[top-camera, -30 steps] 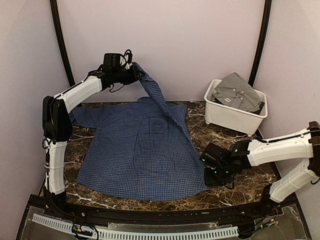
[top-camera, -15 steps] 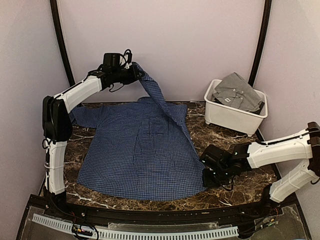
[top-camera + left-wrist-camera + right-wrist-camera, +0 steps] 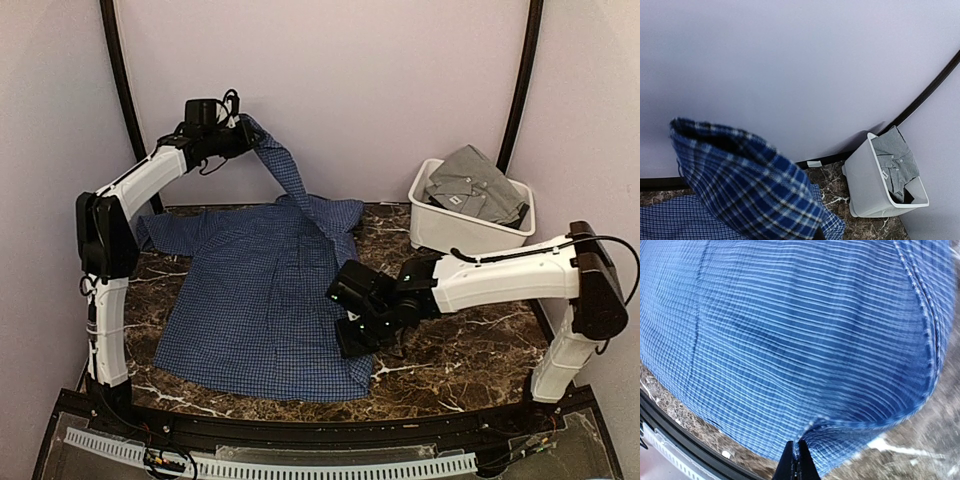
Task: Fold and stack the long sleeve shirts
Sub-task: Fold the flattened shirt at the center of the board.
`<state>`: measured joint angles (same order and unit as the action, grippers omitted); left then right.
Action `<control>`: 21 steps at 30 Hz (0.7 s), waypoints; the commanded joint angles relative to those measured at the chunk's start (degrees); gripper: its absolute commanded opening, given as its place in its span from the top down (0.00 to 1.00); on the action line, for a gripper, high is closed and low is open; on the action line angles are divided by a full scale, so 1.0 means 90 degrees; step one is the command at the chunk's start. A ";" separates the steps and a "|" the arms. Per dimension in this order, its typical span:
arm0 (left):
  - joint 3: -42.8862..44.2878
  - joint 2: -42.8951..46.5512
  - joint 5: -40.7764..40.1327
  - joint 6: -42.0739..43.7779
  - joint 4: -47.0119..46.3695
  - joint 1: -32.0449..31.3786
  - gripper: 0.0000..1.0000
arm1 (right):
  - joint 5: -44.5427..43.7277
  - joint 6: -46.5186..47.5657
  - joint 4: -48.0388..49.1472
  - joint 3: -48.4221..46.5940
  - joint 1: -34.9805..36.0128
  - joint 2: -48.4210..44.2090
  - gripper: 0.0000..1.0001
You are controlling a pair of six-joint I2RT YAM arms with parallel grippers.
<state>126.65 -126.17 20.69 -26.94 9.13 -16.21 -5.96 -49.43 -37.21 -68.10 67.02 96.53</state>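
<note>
Top external view: navy checked shirt (image 3: 260, 300) lies spread on the table (image 3: 470, 350), likely light and limp. Left gripper (image 3: 244, 133) clamps its raised sleeve; right gripper (image 3: 350, 340) pinches the side hem, a sound hold. Grey shirt (image 3: 475, 185) sits in the white bin (image 3: 460, 238).

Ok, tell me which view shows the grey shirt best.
Top external: the grey shirt lies in the white bin, collar and front plain. Left wrist shows it larger, tilted, near the frame's corner. Right wrist shows only the navy checked shirt.
</note>
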 commanded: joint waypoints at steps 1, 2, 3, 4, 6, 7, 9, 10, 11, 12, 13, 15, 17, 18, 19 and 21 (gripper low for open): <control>0.0070 0.0064 0.0089 0.0348 0.0105 0.0296 0.99 | 0.0719 0.0862 0.0433 -0.0714 0.0121 0.0841 1.00; 0.0045 0.0064 0.0088 0.0382 0.0107 0.0365 0.99 | 0.0906 0.0953 0.0543 -0.0827 0.0121 0.1002 1.00; -0.0038 0.0059 0.0096 0.0431 0.0101 0.0409 0.99 | 0.1035 0.1003 0.0678 -0.0937 0.0120 0.1152 1.00; -0.0082 0.0055 0.0109 0.0452 0.0091 0.0484 0.99 | 0.1172 0.1054 0.0755 -0.1064 0.0120 0.1324 1.00; -0.0226 0.0054 0.0104 0.0513 0.0081 0.0577 0.98 | 0.1372 0.1145 0.0863 -0.1224 0.0119 0.1488 1.00; -0.0318 0.0054 0.0104 0.0540 0.0070 0.0603 0.98 | 0.1465 0.1168 0.0922 -0.1261 0.0115 0.1548 1.00; -0.0430 0.0049 0.0112 0.0566 0.0035 0.0662 0.98 | 0.1625 0.1212 0.1020 -0.1349 0.0120 0.1649 1.00; -0.0464 0.0037 0.0121 0.0574 0.0017 0.0693 0.98 | 0.1673 0.1250 0.1019 -0.1424 0.0121 0.1699 1.00; -0.0466 0.0011 0.0132 0.0579 0.0005 0.0705 0.98 | 0.1701 0.1296 0.1001 -0.1515 0.0121 0.1748 1.00; -0.0461 -0.0007 0.0169 0.0580 -0.0022 0.0714 0.97 | 0.1707 0.1331 0.0963 -0.1600 0.0115 0.1794 1.00; -0.0460 -0.0025 0.0180 0.0569 -0.0044 0.0723 0.97 | 0.1723 0.1361 0.0933 -0.1673 0.0112 0.1839 1.00; -0.0459 -0.0046 0.0239 0.0537 -0.0094 0.0719 0.97 | 0.1788 0.1415 0.0920 -0.1759 0.0083 0.1901 1.00; -0.0459 -0.0060 0.0249 0.0511 -0.0123 0.0722 0.97 | 0.1868 0.1459 0.0910 -0.1859 0.0062 0.1975 1.00; -0.0459 -0.0062 0.0245 0.0505 -0.0137 0.0719 0.97 | 0.1902 0.1481 0.0888 -0.1912 0.0063 0.2012 1.00; -0.0459 -0.0068 0.0241 0.0504 -0.0146 0.0720 0.97 | 0.1926 0.1501 0.0878 -0.1956 0.0063 0.2047 1.00; -0.0459 -0.0059 0.0234 0.0503 -0.0153 0.0726 0.97 | 0.1990 0.1526 0.0901 -0.2000 0.0063 0.2107 1.00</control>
<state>123.13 -127.63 21.87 -23.09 9.89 -9.76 9.85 -37.26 -29.87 -84.07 67.59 114.06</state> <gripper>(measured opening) 0.036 0.005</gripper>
